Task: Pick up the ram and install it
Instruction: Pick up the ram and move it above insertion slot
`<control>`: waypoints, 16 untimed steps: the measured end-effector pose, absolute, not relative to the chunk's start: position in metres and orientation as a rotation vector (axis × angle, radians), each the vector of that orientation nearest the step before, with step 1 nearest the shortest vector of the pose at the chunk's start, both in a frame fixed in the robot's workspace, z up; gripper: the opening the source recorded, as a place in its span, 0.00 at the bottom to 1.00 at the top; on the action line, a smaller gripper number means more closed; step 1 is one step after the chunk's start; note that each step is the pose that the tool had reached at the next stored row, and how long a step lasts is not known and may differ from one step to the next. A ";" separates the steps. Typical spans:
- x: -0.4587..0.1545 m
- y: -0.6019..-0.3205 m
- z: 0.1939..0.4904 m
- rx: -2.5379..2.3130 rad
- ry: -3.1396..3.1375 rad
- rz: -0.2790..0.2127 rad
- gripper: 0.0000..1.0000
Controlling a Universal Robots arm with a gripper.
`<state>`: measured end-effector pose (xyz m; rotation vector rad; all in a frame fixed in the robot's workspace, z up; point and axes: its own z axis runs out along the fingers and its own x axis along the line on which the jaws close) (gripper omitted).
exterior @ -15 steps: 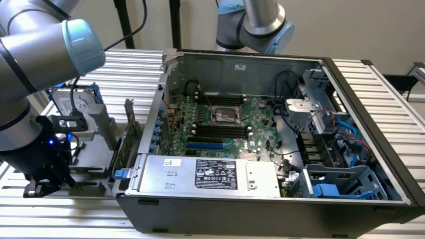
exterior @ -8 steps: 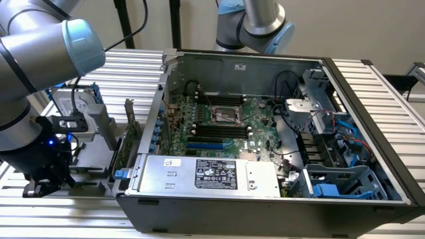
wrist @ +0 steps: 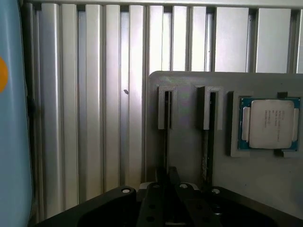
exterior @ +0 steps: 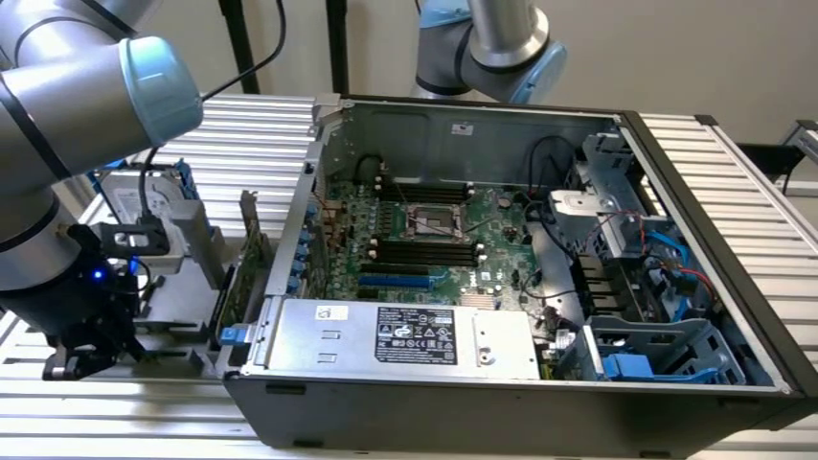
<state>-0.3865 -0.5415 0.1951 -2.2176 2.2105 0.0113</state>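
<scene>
Gripper [wrist: 165, 183] hangs right over the holder [wrist: 189, 81], in line with the ram [wrist: 166, 142]. The ram stands edge-on in its slot, outside the case [exterior: 511, 407], on the exterior view's left. The gripper is shut, but I can't tell whether it is touching the ram.

Risks:
- The edge is thin, so an off-centre grip could tilt or drop the stick.
- A skewed pull could bind it in the slot guides.
- The second slot [wrist: 207, 142] sits just beside it and is easy to clip.
- The CPU [wrist: 270, 124] lies loose on the same holder, so a jolt could shift it.

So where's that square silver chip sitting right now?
In the wrist view, the silver chip lies flat in a square recess of the grey tray, just beside the two narrow slots.
</scene>
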 end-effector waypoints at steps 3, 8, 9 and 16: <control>-0.387 -0.541 0.198 -2.218 2.210 0.011 0.14; -0.387 -0.541 0.211 -2.218 2.211 0.011 0.14; -0.387 -0.540 0.215 -2.218 2.211 0.011 0.14; -0.386 -0.539 0.247 -2.218 2.211 0.011 0.14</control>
